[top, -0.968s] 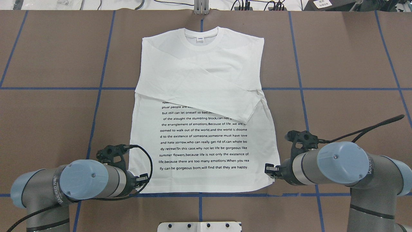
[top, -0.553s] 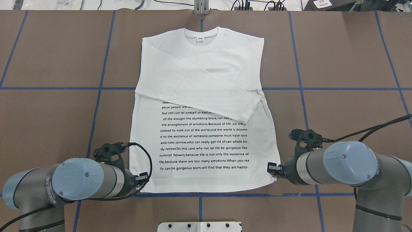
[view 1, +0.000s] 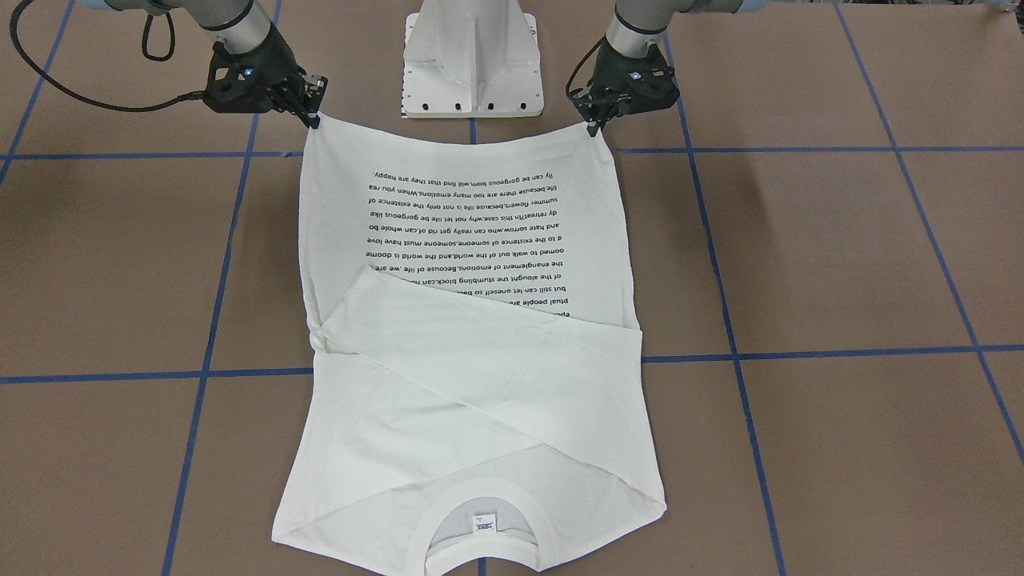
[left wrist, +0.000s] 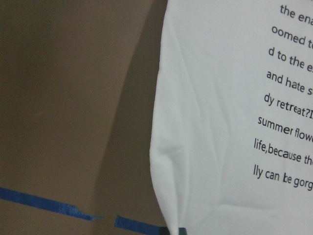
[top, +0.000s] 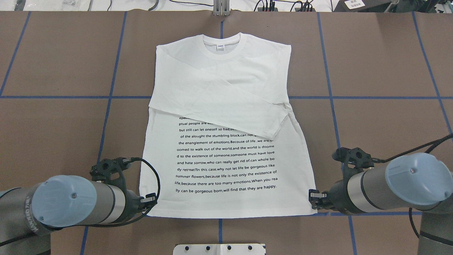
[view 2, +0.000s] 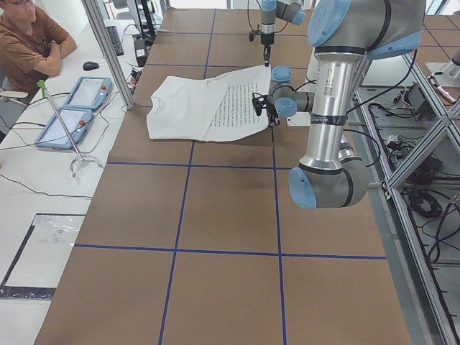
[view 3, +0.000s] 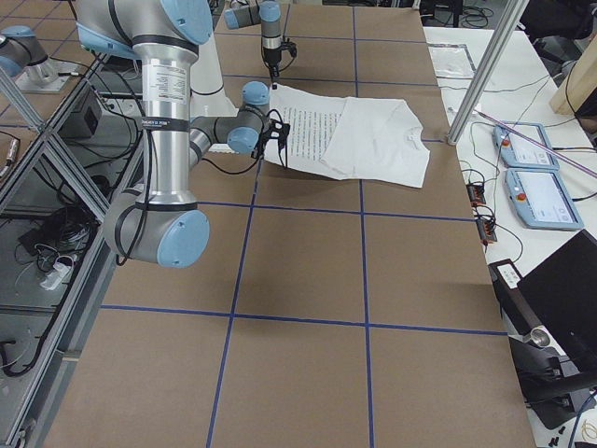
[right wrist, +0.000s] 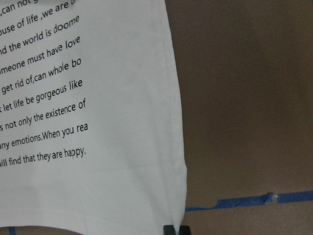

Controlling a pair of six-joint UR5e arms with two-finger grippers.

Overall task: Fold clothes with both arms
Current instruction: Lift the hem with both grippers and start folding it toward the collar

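The white long-sleeved T-shirt [top: 226, 106] lies text side up on the brown table, collar [top: 222, 42] at the far edge, both sleeves folded across the chest. It also shows in the front view [view 1: 472, 384]. My left gripper [top: 148, 200] is shut on the hem's left corner, on the right of the front view [view 1: 596, 128]. My right gripper [top: 313, 198] is shut on the hem's right corner [view 1: 314, 120]. The hem sags between them, its corners raised a little off the table. In the right wrist view the fingertips [right wrist: 175, 230] pinch the corner.
The white pedestal base [view 1: 474, 56] stands just behind the hem. Blue tape lines [top: 109, 97] grid the table. In the exterior left view a seated operator [view 2: 29, 36], teach pendants [view 2: 79, 108] and an aluminium post [view 2: 108, 50] stand beyond the table's far edge.
Both grippers have risen, holding the hem corners. The shirt has slid toward the robot and the hem has spread wider.
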